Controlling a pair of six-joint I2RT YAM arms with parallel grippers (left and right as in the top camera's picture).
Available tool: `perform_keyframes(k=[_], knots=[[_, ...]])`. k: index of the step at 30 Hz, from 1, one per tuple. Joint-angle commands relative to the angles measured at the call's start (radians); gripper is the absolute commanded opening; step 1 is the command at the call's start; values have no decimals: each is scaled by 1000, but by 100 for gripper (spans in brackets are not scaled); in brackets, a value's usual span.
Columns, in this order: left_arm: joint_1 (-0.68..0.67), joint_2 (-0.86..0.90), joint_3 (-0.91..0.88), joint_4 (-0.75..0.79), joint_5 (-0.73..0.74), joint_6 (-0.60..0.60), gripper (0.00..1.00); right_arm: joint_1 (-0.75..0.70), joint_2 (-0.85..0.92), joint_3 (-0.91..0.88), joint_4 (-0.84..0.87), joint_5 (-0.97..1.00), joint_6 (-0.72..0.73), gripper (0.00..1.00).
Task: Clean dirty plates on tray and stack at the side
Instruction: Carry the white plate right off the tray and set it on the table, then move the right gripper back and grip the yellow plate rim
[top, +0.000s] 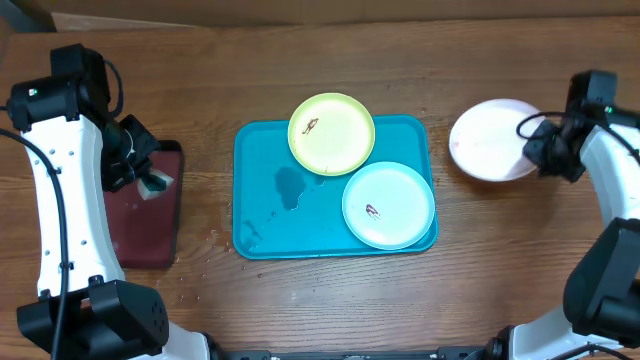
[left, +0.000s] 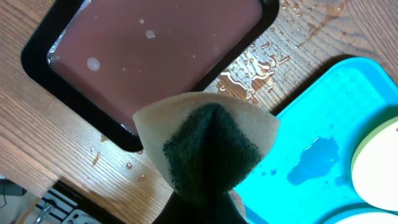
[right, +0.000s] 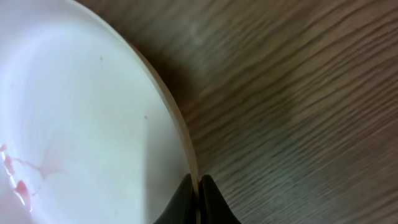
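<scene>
In the overhead view the tray (top: 270, 215) lies in the middle of the table (top: 400, 310). The yellow-green plate (top: 332, 132) sits at the tray's far edge, partly over the rim, and the mint plate (top: 389, 205) fills its near right corner; each carries a small dark smear. The white plate (top: 490, 140) is held off the tray, toward the right edge of the table, and the right gripper (top: 535, 148) is at its rim on the side of that edge. The left gripper (top: 150, 178) hangs over the maroon tray (top: 145, 235) near the table's left edge and holds a sponge (top: 157, 182). In the left wrist view the sponge is folded with its dark green rough side toward the camera, and the fingers that pinch it are hidden under it. The maroon tray holds cloudy liquid, and a puddle (left: 314, 158) stands on the blue tray floor. In the right wrist view the two fingers are pressed together on the rim of the white plate, which is held above the wood; a faint pink trace (right: 15, 174) shows on it. The step in hand is probably setting this plate down at the side. To do it well, the right gripper should open fully before drawing straight outward, so the plate does not slide. The left one should then bring the sponge onto a smear with the rough side down.
</scene>
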Motion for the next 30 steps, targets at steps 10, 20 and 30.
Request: perform_keyframes(k=[10,20,30], knots=[[1,-7,16,4,8,30,4,-22,-19,-48,38,-167,-37,48],[1,-7,16,12,22,43,4,211,-21,78,98,-566,-285,61],[0,-7,16,12,32,61,4,545,111,75,342,-156,-98,70]])
